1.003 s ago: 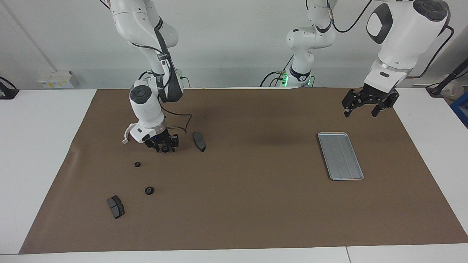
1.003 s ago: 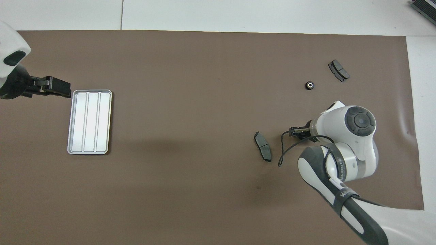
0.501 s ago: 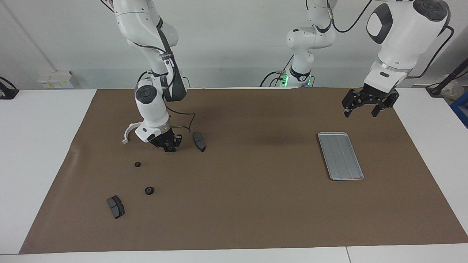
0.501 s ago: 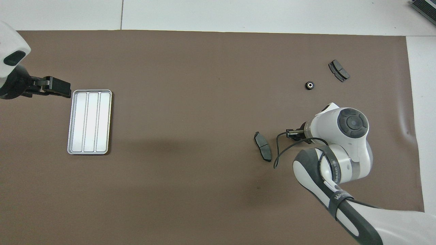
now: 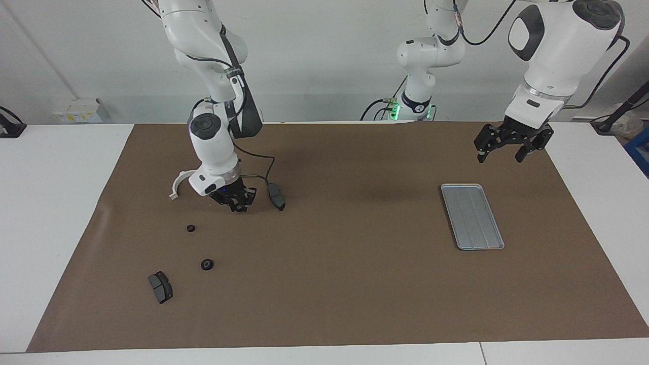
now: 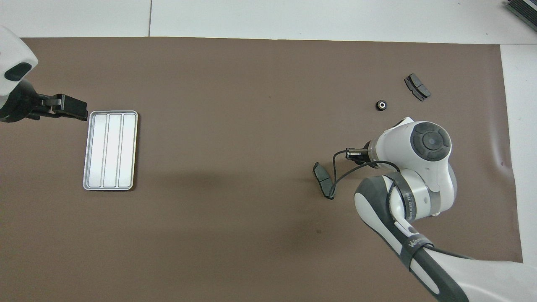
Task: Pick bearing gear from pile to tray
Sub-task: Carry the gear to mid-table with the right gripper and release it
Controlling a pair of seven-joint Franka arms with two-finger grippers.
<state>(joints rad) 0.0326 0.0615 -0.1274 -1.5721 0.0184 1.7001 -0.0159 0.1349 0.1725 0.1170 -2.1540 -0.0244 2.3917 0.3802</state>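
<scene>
Rings (image 5: 190, 228) lie two on the brown mat (image 5: 334, 284) in the facing view; overhead the right arm hides one and the white bracket (image 5: 178, 183). Right gripper (image 5: 238, 205), low beside a brake pad (image 5: 276, 196), is closed, its load unclear. Left gripper (image 5: 499, 152) hangs open near the tray (image 5: 471, 217). White wall rises past the table.

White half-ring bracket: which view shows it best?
Facing view. The white half-ring bracket shows there as an open arc on the brown mat, beside the right arm's wrist, nearer to the robots than the two loose black rings. In the overhead view the right arm covers it, so nothing clear of it shows.
</scene>
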